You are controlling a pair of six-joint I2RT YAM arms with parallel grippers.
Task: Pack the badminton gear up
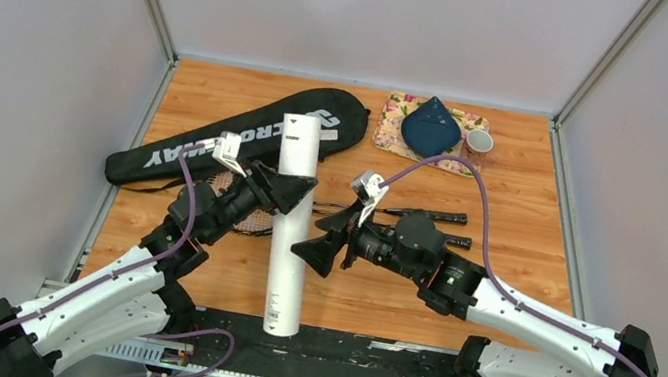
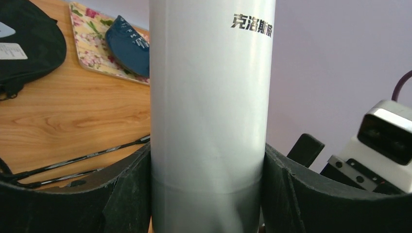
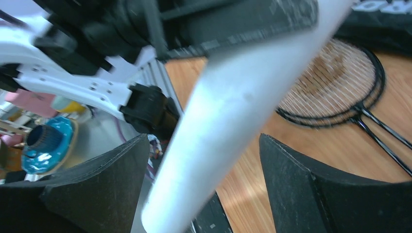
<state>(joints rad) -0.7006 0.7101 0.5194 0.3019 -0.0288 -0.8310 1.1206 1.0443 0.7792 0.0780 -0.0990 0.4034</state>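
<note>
The white tube (image 1: 286, 262) is opaque, so nothing inside it shows. The left wrist view cuts off both its ends, and the right wrist view blurs it into a pale slanting bar. Whether it hangs level or tilted I cannot tell. From above it runs from the near rail towards the racket cover (image 1: 237, 138), lifted off the table (image 1: 531, 199). The left gripper (image 1: 293, 187) is clamped round it, both black fingers (image 2: 121, 194) pressed flat against its sides. The right gripper (image 1: 318, 234) stands spread wide about the tube's nearer part, with a gap at one finger; whether the other finger (image 3: 316, 189) grazes it I cannot tell. The two rackets (image 3: 335, 82) lie on the wood beneath, heads stacked, partly covered by the left arm from above

The tube is a smooth matt cylinder with dark printed characters and a faint seam around it. The fingers are wedge-shaped and rough-surfaced. The racket rims are thin, black and round, strung in a fine pale mesh. The cover is soft black fabric lettered in white. The table shows orange-brown grain. At the far right sit a floral tray (image 1: 390, 132), a blue cloth (image 1: 431, 128) on it and a small cup (image 1: 479, 143) at its corner
</note>
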